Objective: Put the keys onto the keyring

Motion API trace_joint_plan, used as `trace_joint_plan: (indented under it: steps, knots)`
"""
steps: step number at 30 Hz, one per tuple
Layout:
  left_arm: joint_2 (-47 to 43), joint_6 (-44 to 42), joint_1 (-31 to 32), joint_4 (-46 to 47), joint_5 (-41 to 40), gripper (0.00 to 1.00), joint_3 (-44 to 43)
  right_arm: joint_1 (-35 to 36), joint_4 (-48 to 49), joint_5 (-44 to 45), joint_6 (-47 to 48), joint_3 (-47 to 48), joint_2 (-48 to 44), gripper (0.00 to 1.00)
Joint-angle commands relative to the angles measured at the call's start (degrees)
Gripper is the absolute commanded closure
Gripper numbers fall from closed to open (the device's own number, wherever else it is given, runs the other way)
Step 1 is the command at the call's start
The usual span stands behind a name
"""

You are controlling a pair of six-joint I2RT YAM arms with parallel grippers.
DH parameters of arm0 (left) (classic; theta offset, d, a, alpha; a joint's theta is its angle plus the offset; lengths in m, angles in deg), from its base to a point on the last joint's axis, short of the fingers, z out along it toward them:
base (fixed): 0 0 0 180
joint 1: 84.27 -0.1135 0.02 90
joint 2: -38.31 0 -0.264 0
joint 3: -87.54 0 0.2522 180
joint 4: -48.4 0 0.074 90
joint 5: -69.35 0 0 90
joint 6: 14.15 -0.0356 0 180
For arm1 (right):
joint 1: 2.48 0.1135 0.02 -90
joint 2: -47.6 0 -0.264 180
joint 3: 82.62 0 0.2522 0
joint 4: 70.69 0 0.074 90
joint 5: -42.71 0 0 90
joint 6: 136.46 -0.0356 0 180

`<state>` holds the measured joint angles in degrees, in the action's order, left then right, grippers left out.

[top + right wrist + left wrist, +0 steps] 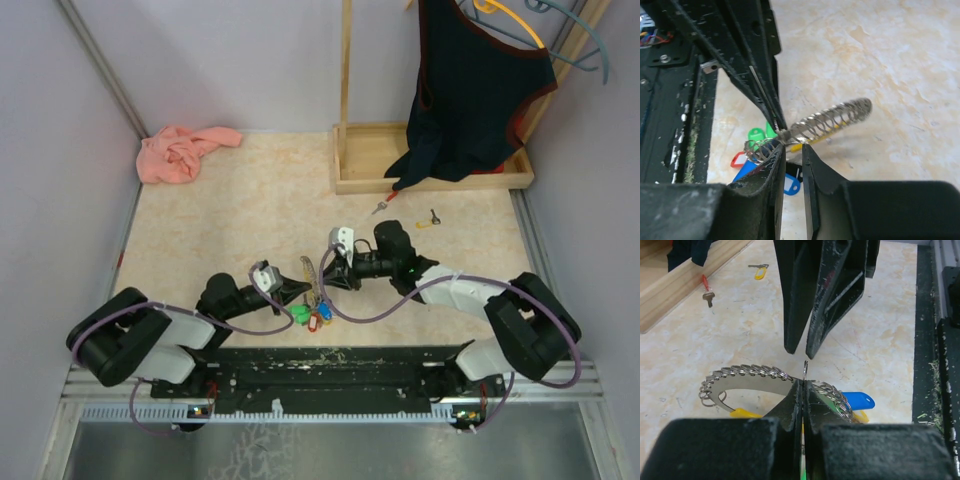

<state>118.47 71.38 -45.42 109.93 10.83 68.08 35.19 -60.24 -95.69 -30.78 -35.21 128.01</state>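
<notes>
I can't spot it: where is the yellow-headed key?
Top view: the yellow-headed key lies on the table right of centre, beside the red-headed key, just before the wooden rack base.

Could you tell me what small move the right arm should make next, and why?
Probably back the right hand away and head for the red-capped key: its jaws stand apart, gripping nothing, the left hand is shut on the keyring, and that key lies loose by the wooden base.
</notes>
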Motion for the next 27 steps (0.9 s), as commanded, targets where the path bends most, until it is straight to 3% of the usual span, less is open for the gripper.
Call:
trace_joint_plan:
  steps: [1,9,12,14,22,27]
  knots:
    - [-3.3,-5.8,-0.3,-4.6,-1.0,1.00,-0.7,-0.5,-7.5,10.2,-2.3,3.6,-4.4,0.79]
    - [-7.4,-13.2,-0.2,-15.3,-2.5,1.00,-3.2,-0.7,-15.3,19.8,-9.9,5.2,-8.0,0.66]
    - [-8.6,-14.9,-0.2,-18.7,-2.4,1.00,-4.1,-0.7,-18.9,24.0,-11.4,6.4,-8.7,0.54]
    - [-9.0,-15.2,-0.2,-20.1,-2.6,1.00,-4.5,-0.7,-20.3,23.6,-12.5,7.4,-9.2,0.52]
    - [-9.2,-13.9,-0.2,-20.1,-5.1,1.00,-4.6,-0.7,-16.5,26.2,-14.8,4.5,-11.2,0.44]
    - [-9.6,-11.5,-0.2,-20.7,-5.6,1.00,-5.0,-0.3,-5.3,25.5,-12.8,0.4,-10.7,0.45]
